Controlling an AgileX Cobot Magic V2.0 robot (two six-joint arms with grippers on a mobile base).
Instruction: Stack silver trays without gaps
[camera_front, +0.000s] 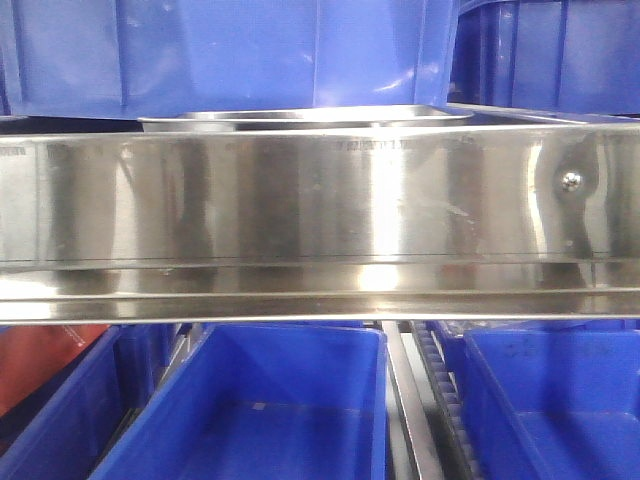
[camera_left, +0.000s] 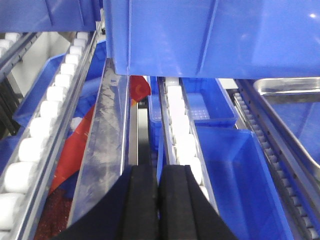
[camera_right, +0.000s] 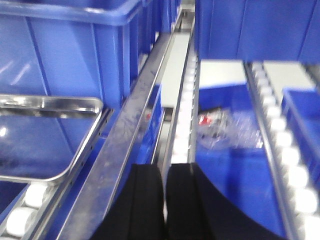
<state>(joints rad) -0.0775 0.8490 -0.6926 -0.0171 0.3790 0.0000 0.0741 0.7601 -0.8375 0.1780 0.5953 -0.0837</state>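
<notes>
Silver tray (camera_right: 50, 104) left of closed right claw (camera_right: 165, 200)

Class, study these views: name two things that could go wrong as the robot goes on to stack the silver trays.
1. The silver tray rests on white rollers, so a nudge may send it rolling away.
2. The blue bin stands close behind it, so a tray lowered crooked could catch there and leave a gap.
</notes>
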